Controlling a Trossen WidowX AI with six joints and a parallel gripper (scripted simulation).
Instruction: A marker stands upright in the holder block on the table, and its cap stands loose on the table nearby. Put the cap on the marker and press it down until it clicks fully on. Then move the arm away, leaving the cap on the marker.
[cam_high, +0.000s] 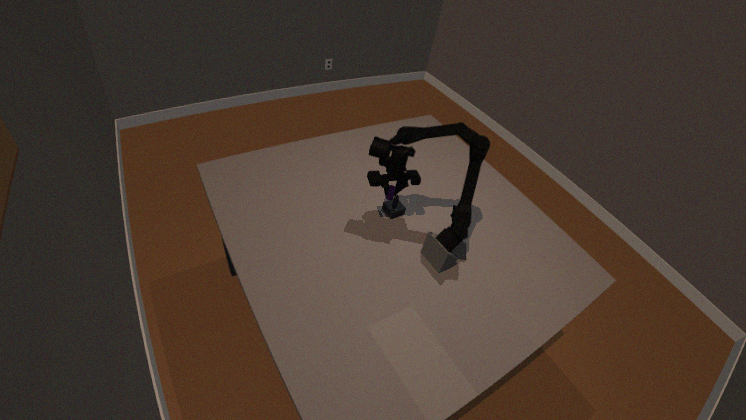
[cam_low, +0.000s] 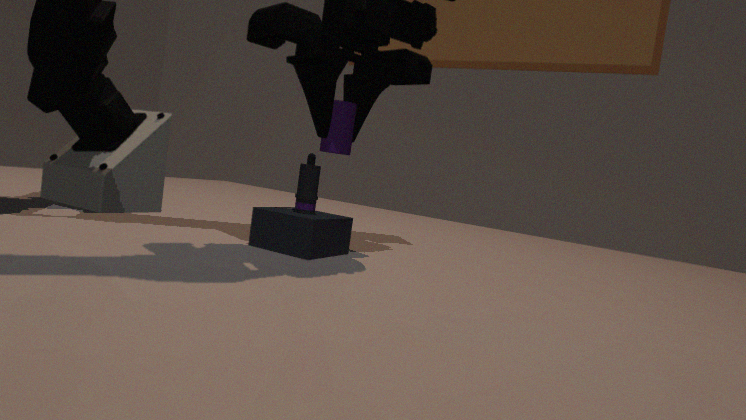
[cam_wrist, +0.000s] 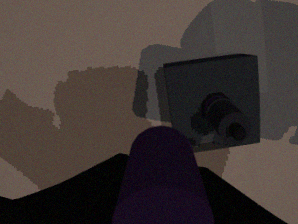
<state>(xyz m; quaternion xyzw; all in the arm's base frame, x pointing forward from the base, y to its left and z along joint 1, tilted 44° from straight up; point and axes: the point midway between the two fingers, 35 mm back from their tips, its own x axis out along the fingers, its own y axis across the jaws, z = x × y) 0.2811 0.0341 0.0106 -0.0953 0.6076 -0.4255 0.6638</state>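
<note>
The dark marker (cam_low: 308, 181) (cam_wrist: 220, 117) (cam_high: 394, 200) stands upright in the dark holder block (cam_low: 300, 231) (cam_wrist: 182, 90) (cam_high: 389, 212) on the table. My gripper (cam_low: 338, 136) (cam_high: 392, 192) is shut on the purple cap (cam_low: 337, 126) (cam_wrist: 161, 196) (cam_high: 390, 190). It holds the cap upright in the air, above the marker's tip and a little to its right in the exterior view. The cap does not touch the marker.
The arm's grey base mount (cam_low: 104, 174) (cam_high: 441, 253) stands on the table (cam_high: 313, 271) to the left of the holder in the exterior view. A white skirting board rings the brown floor around the table.
</note>
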